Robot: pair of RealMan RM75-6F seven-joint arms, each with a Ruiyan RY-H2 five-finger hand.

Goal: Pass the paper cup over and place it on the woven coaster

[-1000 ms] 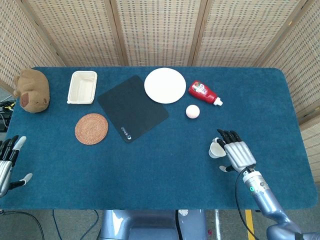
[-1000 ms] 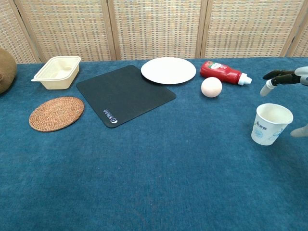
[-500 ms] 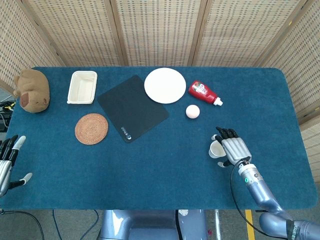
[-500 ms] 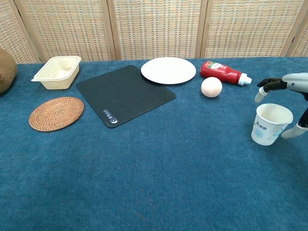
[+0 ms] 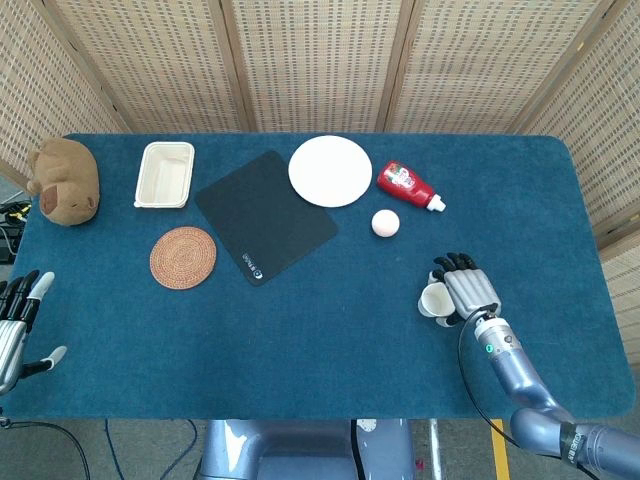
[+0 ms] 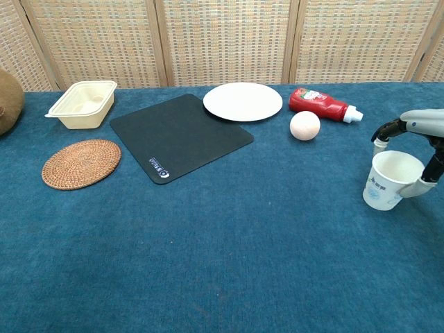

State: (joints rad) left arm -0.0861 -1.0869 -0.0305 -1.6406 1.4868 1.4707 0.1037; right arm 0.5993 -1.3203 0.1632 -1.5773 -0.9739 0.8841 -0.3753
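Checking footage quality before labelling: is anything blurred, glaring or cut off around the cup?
Head view: sharp, evenly lit, no glare; paper cup half hidden by the right robot hand. Chest view: cup crisp, that hand cropped by the right edge.

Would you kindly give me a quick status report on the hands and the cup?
Right hand closing around paper cup, grip unconfirmed. Left hand open, idle at near table edge. Cup upright on table, far from woven coaster. Path between clear.

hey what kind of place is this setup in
Probably a staged robot test area, not a home: a blue cloth-covered table backed by woven folding screens, with unrelated props laid out, such as a plush toy and ketchup bottle.
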